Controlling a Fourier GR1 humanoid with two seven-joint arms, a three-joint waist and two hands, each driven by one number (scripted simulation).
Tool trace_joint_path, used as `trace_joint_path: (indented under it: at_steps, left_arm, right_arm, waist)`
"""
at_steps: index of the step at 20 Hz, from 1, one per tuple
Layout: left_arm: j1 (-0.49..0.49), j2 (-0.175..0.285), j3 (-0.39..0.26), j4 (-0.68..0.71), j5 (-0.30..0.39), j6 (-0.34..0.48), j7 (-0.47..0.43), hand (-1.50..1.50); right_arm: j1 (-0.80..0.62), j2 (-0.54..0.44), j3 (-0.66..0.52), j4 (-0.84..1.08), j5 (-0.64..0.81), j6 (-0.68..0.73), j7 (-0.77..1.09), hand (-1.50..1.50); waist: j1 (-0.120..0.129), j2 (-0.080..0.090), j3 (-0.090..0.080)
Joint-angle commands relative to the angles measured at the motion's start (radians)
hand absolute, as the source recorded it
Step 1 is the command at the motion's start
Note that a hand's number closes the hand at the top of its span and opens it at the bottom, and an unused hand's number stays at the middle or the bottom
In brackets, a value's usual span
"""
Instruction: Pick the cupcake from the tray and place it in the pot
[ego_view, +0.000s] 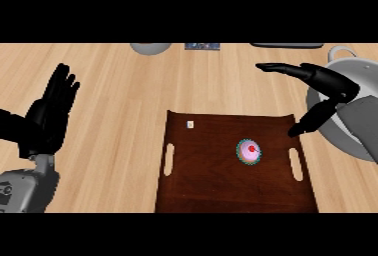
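A cupcake (249, 151) with pink frosting, a red dot and a teal wrapper stands on the right half of a dark brown tray (210, 185). The grey pot (353, 70) sits at the right edge, partly hidden behind my right forearm. My right hand (325, 85) hovers over the tray's upper right corner, open, its fingers stretched left and the thumb pointing down toward the tray's corner, up and right of the cupcake. At the left, my left hand (50, 111) rests open with fingers up, away from the tray.
A grey rounded object (151, 48), a small dark blue item (202, 46) and a dark flat thing (286, 45) lie along the far edge of the wooden counter (118, 150). A small white tag (190, 123) sits at the tray's upper left.
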Motion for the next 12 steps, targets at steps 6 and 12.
trace_joint_path:
  at_steps: [6,12]
  left_arm:
    - [-0.006,0.007,0.018,0.002,-0.01,0.001,0.02,0.0]
    - [0.097,-0.002,0.032,-0.082,-0.001,-0.019,0.005,0.0]
  right_arm:
    - [-0.073,-0.006,0.246,-0.15,0.276,0.054,0.088,-1.5]
    - [-0.02,0.034,0.284,-0.219,0.355,0.091,0.204,-1.5]
  waist:
    - [-0.027,-0.009,-0.001]
    - [-0.026,-0.01,-0.001]
